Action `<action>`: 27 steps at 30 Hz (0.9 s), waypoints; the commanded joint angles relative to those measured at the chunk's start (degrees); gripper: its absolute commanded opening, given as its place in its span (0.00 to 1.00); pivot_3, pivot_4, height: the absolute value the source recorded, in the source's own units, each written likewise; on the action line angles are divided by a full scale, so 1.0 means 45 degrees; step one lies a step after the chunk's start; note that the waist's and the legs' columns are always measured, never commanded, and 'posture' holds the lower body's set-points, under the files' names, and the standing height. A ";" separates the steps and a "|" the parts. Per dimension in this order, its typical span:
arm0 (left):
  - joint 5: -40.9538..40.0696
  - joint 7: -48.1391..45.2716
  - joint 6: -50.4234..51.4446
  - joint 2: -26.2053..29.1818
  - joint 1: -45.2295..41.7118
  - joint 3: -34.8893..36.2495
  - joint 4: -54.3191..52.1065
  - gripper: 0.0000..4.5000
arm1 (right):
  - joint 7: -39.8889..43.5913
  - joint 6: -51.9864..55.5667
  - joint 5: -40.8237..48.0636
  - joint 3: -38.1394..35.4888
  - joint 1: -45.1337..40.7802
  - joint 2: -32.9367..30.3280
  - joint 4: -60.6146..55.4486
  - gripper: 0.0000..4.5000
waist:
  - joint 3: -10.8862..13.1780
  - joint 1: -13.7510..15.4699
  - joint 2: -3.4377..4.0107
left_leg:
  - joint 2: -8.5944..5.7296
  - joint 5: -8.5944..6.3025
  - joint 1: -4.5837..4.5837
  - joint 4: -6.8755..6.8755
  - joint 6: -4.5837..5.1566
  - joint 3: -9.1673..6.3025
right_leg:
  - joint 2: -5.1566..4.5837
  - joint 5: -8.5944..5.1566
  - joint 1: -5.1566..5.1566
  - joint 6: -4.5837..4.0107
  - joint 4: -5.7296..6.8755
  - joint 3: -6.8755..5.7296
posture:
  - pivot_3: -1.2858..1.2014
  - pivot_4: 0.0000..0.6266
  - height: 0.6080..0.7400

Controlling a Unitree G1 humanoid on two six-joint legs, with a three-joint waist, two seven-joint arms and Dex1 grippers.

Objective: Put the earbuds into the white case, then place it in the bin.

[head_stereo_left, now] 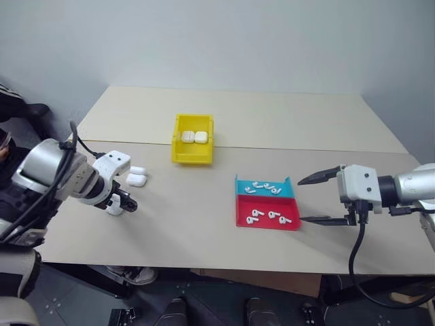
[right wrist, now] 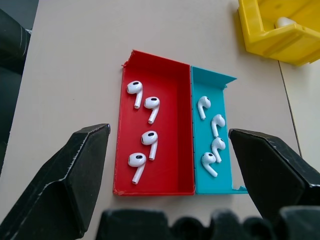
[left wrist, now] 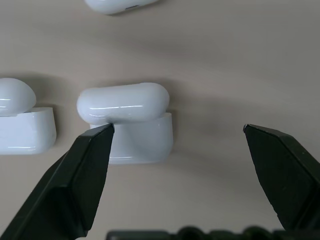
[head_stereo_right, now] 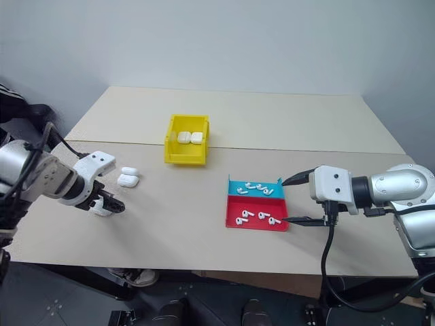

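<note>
The left gripper [left wrist: 177, 132] stands with its 2 black fingers [left wrist: 75, 185] spread wide and nothing between them held. An open white case [left wrist: 131, 125] sits just off the tip of 1 finger, inside the gap but nearer that side, its long axis running across the gap from finger to finger and its flipped-up lid toward the far side. A 2nd open case [left wrist: 22, 122] lies outside that same finger, and a 3rd [left wrist: 117, 5] farther ahead.

The right gripper [right wrist: 167, 150] is also wide open and empty. Ahead of its fingers lies a shallow tray [right wrist: 187, 187], red half and teal half, its length running away from the gripper. The earbuds [right wrist: 149, 107], 4 in each half, lie mostly with stems pointing back toward the fingers. Past the tray stands the yellow bin [head_stereo_left: 182, 155], 2 closed cases [head_stereo_left: 194, 136] side by side inside.

All rests on a pale beige table [head_stereo_left: 285, 122] with a seam across it, before a plain grey-white wall [head_stereo_left: 238, 41].
</note>
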 commanded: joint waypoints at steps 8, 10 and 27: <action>0.1016 -0.0928 -0.0223 0.0286 -0.0949 -0.0617 0.1147 1.00 | -0.0407 0.0077 0.0242 -0.0572 0.0517 -0.0022 -0.0671 0.99 | 0.0000 0.0021 -0.0001 | -0.0003 -0.0002 -0.0004 0.0052 -0.0007 -0.0005 | -0.0002 0.0005 0.0017 0.0000 0.0009 0.0003 | 0.52 0.24 1.00; 0.1345 -0.1130 -0.0587 0.0234 -0.1095 -0.0771 0.1773 1.00 | -0.0502 0.0065 0.0213 -0.0556 0.0618 -0.0006 -0.0730 0.99 | 0.0000 0.0015 -0.0001 | -0.0002 -0.0002 -0.0002 0.0046 -0.0007 -0.0006 | -0.0001 0.0005 0.0015 0.0000 0.0012 0.0003 | 0.52 0.24 1.00; 0.3194 -0.4243 -0.2696 -0.0477 -0.1904 -0.2019 0.5309 1.00 | -0.0715 0.0155 0.0187 -0.0612 0.0707 -0.0131 -0.0753 0.99 | 0.0000 0.0058 -0.0001 | -0.0003 0.0000 -0.0041 0.0045 -0.0003 -0.0006 | -0.0001 0.0004 -0.0016 0.0000 0.0014 0.0001 | 0.52 0.24 1.00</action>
